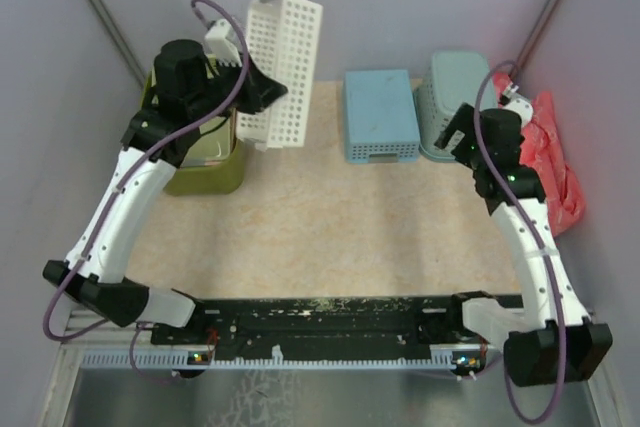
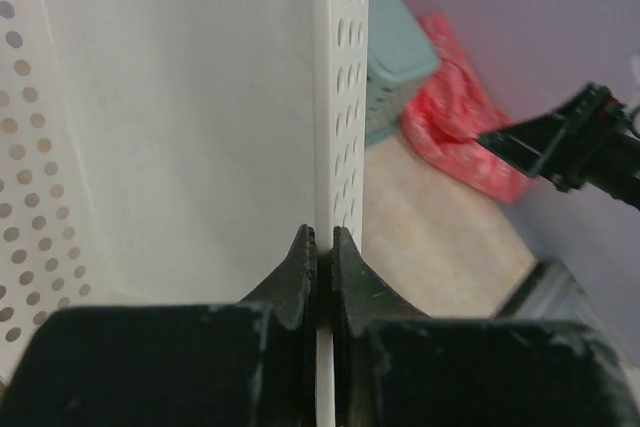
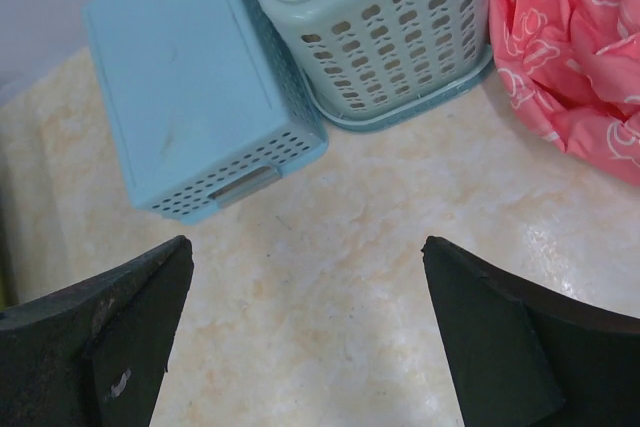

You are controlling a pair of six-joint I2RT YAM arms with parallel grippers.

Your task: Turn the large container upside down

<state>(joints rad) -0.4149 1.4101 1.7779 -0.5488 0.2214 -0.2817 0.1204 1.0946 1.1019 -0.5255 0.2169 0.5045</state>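
An olive-green tub stands upright at the left of the table, partly hidden under my left arm. My left gripper is above and to the right of it, shut on the wall of the large container, a white perforated basket that it holds tilted in the air. In the left wrist view the fingers pinch that white wall. My right gripper is open and empty over bare table, near the blue tray.
A light-blue tray and a pale teal basket lie upside down at the back right. A red cloth lies by the right wall. Grey walls close in both sides.
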